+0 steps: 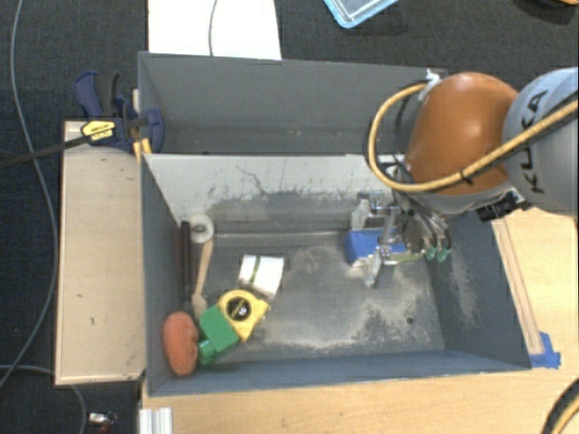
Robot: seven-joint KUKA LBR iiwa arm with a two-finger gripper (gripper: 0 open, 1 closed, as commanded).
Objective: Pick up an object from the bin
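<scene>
The end effector (382, 262) hangs low in the right half of the bin (271, 107), just beside a small blue block (359, 244) (open or closed, I cannot tell). This looks like the approach. The next move calls for straddling the block, closing, then lifting.

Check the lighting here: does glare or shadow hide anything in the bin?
Camera view: even light, no hard glare; the bin's far wall reads paler than its floor; the gripper partly covers a blue thing; the left-hand heap is plainly lit.
</scene>
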